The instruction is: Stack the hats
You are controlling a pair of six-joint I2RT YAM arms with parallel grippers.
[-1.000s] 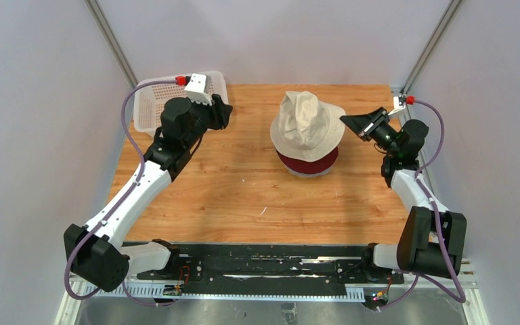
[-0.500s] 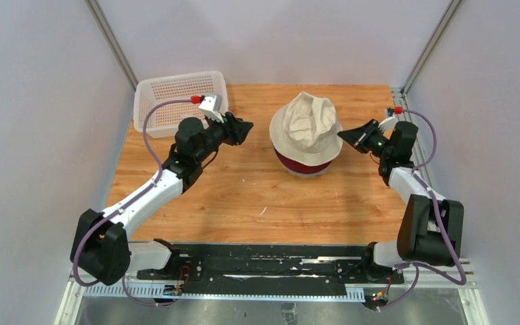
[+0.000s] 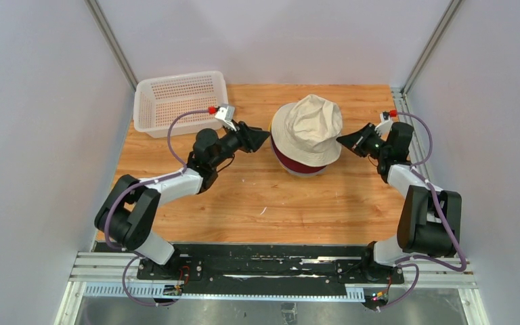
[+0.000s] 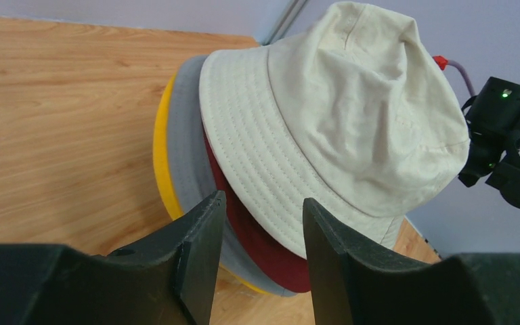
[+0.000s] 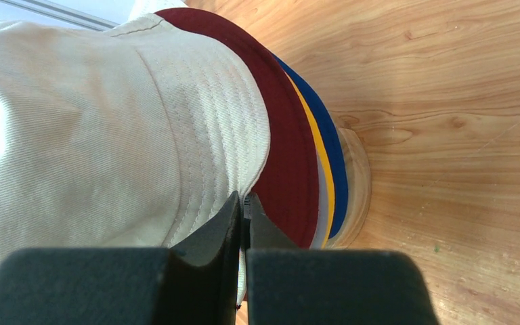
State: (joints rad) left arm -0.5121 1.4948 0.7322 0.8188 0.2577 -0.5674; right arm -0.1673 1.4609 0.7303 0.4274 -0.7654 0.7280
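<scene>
Hats (image 3: 302,161) are sitting stacked toward the table's (image 3: 244,196) 12 o'clock, beige hat (image 3: 308,125) topmost. Right gripper (image 3: 342,140) is pinching its brim at 3 o'clock; left gripper (image 3: 265,137) is hovering half-open at 9 o'clock, holding nothing.

A beige hat (image 3: 308,128), dark red hat (image 4: 271,254), grey hat (image 4: 183,156), yellow hat (image 4: 159,162), navy hat (image 5: 332,162) and white basket (image 3: 176,101) are in view.

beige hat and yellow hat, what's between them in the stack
The dark red hat and under it the grey hat, clearest in the left wrist view.
</scene>
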